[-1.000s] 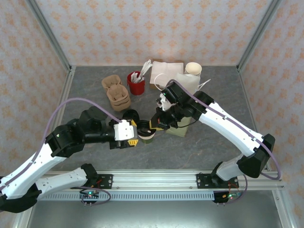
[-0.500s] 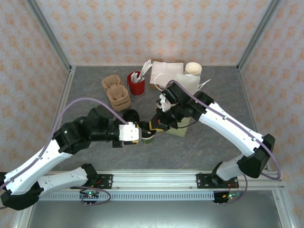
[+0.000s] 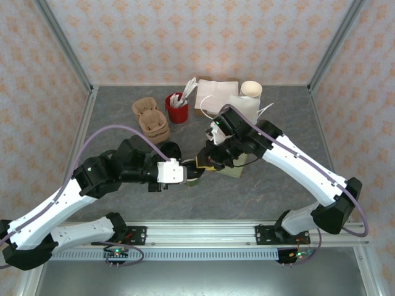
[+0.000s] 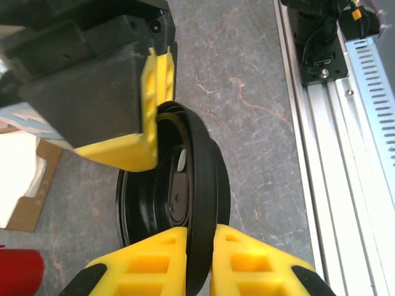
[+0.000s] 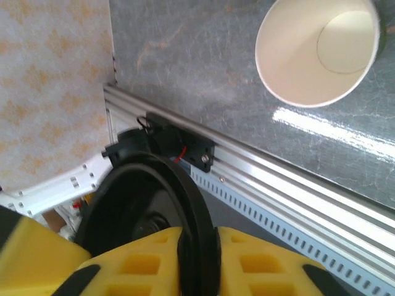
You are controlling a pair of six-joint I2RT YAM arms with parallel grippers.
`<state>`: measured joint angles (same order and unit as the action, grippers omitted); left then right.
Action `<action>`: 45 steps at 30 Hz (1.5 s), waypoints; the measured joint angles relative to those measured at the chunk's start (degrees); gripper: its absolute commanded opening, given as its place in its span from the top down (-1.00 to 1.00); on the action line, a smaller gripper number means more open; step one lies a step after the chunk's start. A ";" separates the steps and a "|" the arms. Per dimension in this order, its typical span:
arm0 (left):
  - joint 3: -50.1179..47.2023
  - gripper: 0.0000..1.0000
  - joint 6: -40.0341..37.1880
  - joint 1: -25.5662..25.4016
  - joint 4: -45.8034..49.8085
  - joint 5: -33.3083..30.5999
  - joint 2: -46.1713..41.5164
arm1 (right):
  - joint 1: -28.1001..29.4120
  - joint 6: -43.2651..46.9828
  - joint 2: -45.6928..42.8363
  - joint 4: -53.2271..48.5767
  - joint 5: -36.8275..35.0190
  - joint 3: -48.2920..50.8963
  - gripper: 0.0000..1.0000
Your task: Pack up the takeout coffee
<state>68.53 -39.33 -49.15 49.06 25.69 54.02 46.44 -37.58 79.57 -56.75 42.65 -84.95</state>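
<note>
On the table, midway back: coffee cup stands open, upright | left gripper pinches the black lid by its rim; right gripper clamps the same rim | cup looks light, thin-walled, crushable: I'd grip mid-wall gently, keeping it level.

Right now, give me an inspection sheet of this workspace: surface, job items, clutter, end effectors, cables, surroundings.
Surface: grey marbled table, no spills seen.
Job's things: cup stands open on the table; lid is off it, held on edge.
Clutter: spare lid, pulp trays, red holder, white bag, cream cups.
End effectors: left end effector and right end effector both pinch the lid's rim.
Cables: a purple cable loops over each arm, no snag seen.
Surroundings: patterned walls; metal rail at the near edge.
</note>
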 measured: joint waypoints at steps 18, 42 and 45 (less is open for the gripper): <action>-0.04 0.83 23.34 7.58 -4.48 2.58 2.10 | -0.24 -2.69 -14.03 4.55 -17.53 4.02 0.00; -21.77 0.82 70.18 15.65 -21.35 11.45 -7.17 | 18.29 -12.13 -21.99 25.73 -43.34 32.11 0.07; -23.98 0.82 72.74 15.93 -24.39 11.65 -6.97 | 17.20 -11.17 -22.12 24.20 -47.34 31.61 0.12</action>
<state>44.56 33.41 -33.21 24.67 37.34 47.05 63.64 -48.75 57.45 -32.56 -4.69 -53.34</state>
